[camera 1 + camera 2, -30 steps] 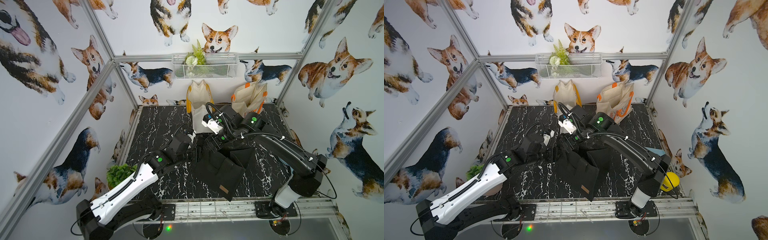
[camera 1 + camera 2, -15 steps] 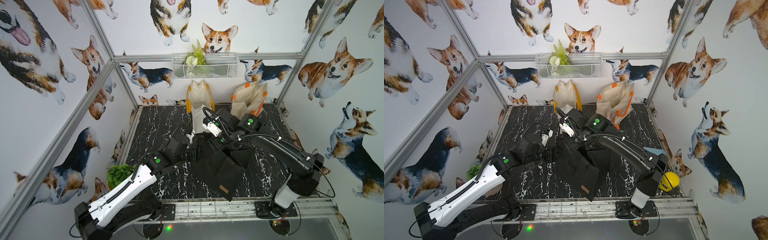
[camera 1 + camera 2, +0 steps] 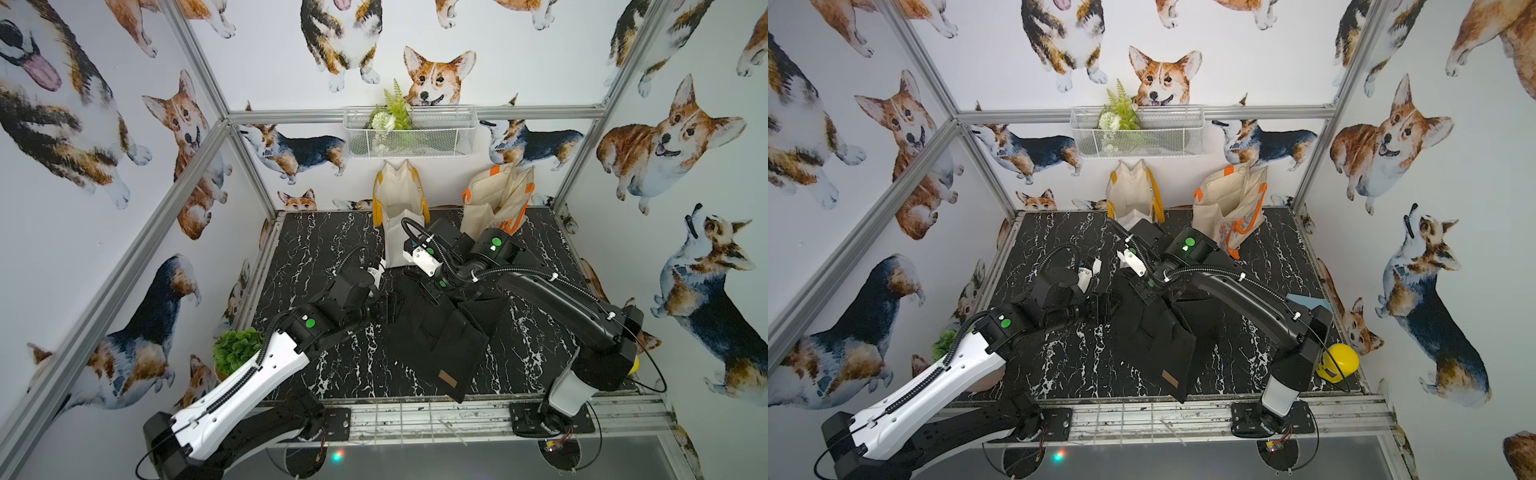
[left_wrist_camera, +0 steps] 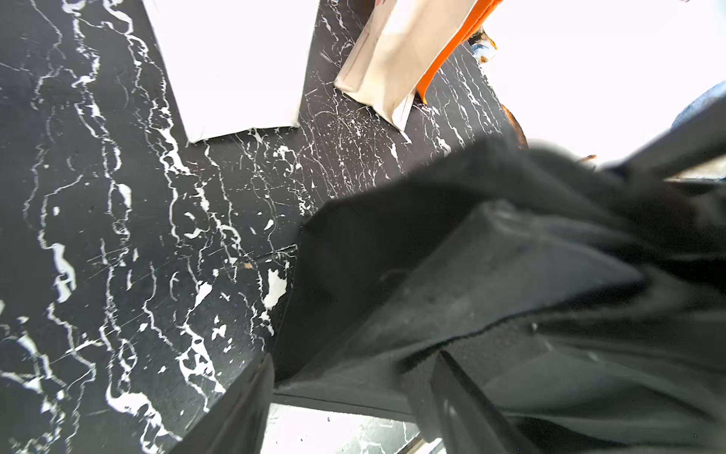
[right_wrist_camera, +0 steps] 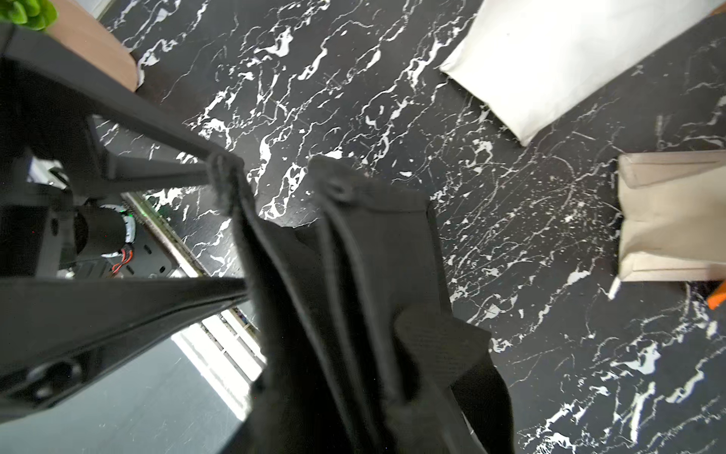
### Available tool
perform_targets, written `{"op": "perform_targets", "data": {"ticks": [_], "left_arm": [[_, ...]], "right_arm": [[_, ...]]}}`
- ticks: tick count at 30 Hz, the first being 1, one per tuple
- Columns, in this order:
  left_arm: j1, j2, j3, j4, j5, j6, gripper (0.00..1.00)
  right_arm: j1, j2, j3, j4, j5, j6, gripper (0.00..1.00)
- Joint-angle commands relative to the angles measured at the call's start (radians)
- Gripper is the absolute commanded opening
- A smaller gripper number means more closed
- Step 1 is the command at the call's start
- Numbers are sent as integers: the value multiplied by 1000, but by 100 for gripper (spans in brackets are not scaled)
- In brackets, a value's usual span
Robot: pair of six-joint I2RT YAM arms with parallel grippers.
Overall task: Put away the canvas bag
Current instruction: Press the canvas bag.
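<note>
Canvas bag [image 4: 432, 255] between left fingers [image 4: 243, 412]

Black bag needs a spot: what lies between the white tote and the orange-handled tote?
Only bare table between the white tote and orange-handled tote, in the left wrist view.

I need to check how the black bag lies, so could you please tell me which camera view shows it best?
The top views: in both top views the black bag shows nearly whole on the table, its brown label toward the front edge. Each wrist view shows only close, partly blurred folds of its fabric.
</note>
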Motion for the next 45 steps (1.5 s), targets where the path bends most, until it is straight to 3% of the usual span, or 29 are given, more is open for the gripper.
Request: {"op": "perform_targets", "data": {"ticks": [1,2,3,9,11,15,19,23,30,36,45], "left_arm": [[13,-35,17,-30,5,32,69],[17,-46,17,-32,13,38,69],[20,-61,14,-29,27,45,69],[27,-182,-33,176,300,94,69],[28,-218,-53,261,396,102,70],[27,-244,-63,386,564,90,74],[28,-205,-59,522,738,2,82],[27,-161,-57,640,843,-95,83],[12,-136,-84,770,908,-207,83],[-28,-136,-103,717,904,-184,76],[-37,-172,-167,559,864,-90,42]], "right_arm": [[1,-33,-4,-24,-49,-22,12],[1,-44,-4,-29,-49,-25,3],[1,-56,-3,-36,-47,-28,0],[0,-177,-22,-121,-85,-44,0],[-2,-236,-60,-131,-160,-44,0],[-3,-357,-150,-104,-438,-23,0],[-2,-433,-230,-60,-639,18,0],[-2,-473,-292,14,-764,60,0],[-2,-457,-286,65,-724,95,0],[-12,-408,-232,70,-645,104,0],[-183,-437,-176,79,-593,129,0]]}}
